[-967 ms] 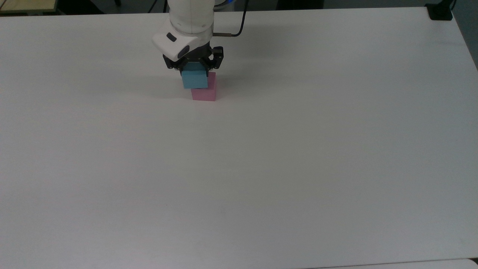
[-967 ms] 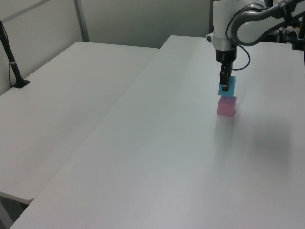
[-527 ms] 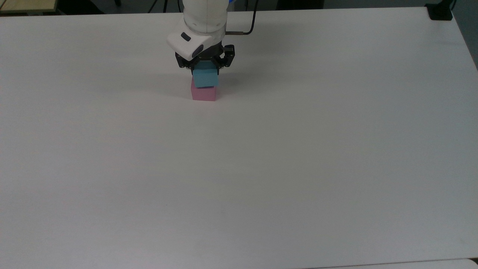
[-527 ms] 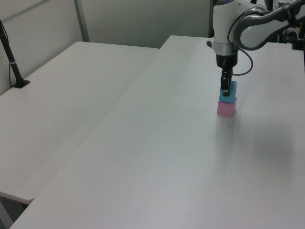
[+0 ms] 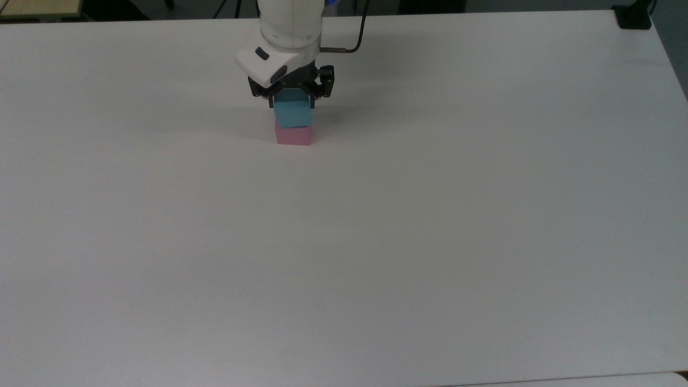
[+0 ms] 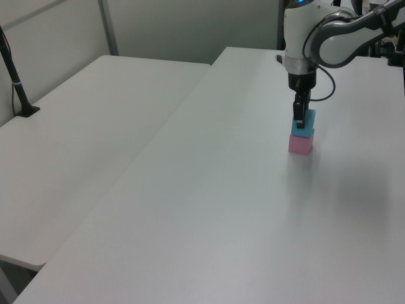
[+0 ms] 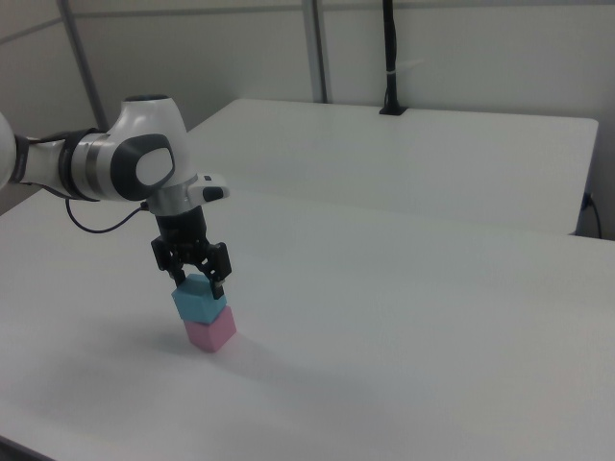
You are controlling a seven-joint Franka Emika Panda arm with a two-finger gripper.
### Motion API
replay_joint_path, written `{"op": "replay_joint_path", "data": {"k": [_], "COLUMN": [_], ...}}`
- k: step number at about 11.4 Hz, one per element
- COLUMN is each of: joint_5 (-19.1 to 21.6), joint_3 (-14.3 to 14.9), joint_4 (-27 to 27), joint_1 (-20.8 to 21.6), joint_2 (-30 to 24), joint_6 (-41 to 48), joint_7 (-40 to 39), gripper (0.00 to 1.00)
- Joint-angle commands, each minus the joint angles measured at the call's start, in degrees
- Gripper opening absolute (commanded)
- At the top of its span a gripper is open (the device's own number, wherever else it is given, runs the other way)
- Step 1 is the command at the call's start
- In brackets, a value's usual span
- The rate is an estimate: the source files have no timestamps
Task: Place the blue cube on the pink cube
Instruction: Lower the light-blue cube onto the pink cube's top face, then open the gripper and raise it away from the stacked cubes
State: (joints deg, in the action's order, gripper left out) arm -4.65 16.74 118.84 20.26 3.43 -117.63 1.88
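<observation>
Placement looks nearly complete: the blue cube (image 7: 200,303) sits on the pink cube (image 7: 211,332), touching it and roughly squared up (slightly offset, judging by the right view). I see the gripper (image 7: 197,275) straddling the blue cube's upper half, fingers (image 7: 219,272) at its sides; I cannot tell whether they are pinching or have let go. Remaining, by my assessment: release and retreat above the white table (image 5: 376,215).

High front overview; two oblique side views (same table (image 5: 430,242))
</observation>
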Motion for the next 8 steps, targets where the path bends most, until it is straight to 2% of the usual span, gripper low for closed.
{"op": "replay_joint_path", "data": {"k": [1, 3, 4, 5, 7, 8], "joint_5": [-0.7, -0.7, -0.5, -0.1, 0.6, 0.7], "joint_3": [-0.7, -0.7, -0.7, -0.7, -0.8, -2.0], "joint_4": [1.9, 1.4, -1.1, -4.1, -13.6, -17.7], "joint_1": [-0.5, -0.5, -0.9, -1.7, -2.3, -2.8], "joint_2": [-1.6, -1.9, -2.0, -2.2, -2.3, -2.2], "joint_6": [-1.7, -1.5, -0.8, 0.9, 9.0, 13.4], "joint_7": [2.5, 3.8, 5.0, 7.2, 9.0, 9.0], "gripper": [1.00, 1.00, 1.00, 1.00, 1.00, 1.00]}}
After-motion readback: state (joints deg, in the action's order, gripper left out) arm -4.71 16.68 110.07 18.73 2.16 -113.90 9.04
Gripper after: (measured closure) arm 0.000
